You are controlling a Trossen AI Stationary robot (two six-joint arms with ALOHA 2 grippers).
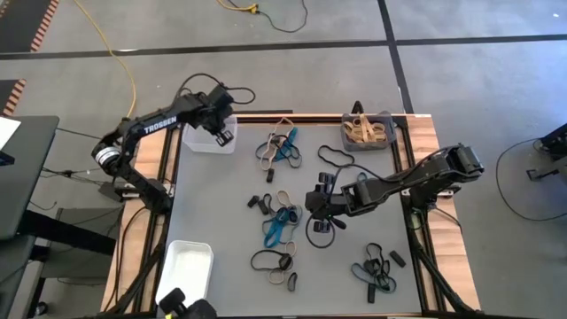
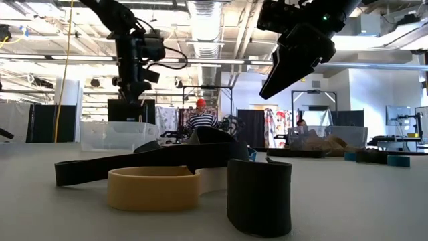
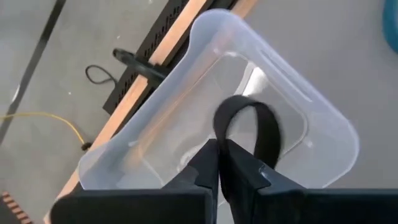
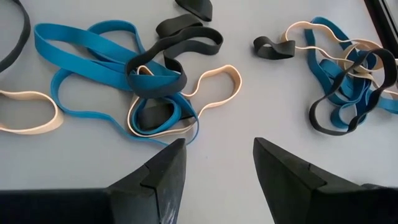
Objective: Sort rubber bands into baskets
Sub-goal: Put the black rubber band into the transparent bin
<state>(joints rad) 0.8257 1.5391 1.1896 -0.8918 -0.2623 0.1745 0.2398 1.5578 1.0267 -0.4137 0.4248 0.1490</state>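
Observation:
My left gripper (image 1: pixel 221 127) is shut on a black rubber band (image 3: pixel 268 140) above the clear basket (image 1: pixel 211 139), which stands at the table's far left and also shows in the left wrist view (image 3: pixel 323 118). My right gripper (image 4: pixel 217 163) is open and empty above the table's middle (image 1: pixel 321 206). In front of it lie tangled blue, black and tan rubber bands (image 4: pixel 146 84). A second tangle (image 4: pixel 348 81) lies farther off. The dark grey basket (image 1: pixel 368 131) holds tan bands. The white basket (image 1: pixel 186 266) stands near left. My left gripper pinches the black rubber band between its two fingers (image 3: pixel 242 171), at one end of the loop (image 3: pixel 222 140). The fingers point down from above. The rest of the loop stands out beyond the fingertips, lifted clear, over the inside of the clear basket.
Several clusters of bands lie across the grey mat: far middle (image 1: pixel 282 146), middle (image 1: pixel 279 221), near right (image 1: pixel 376 270). In the low view a tan band (image 2: pixel 154 189) and a black band (image 2: pixel 259 195) lie close to the camera. Wooden rails edge the table (image 1: pixel 425 133).

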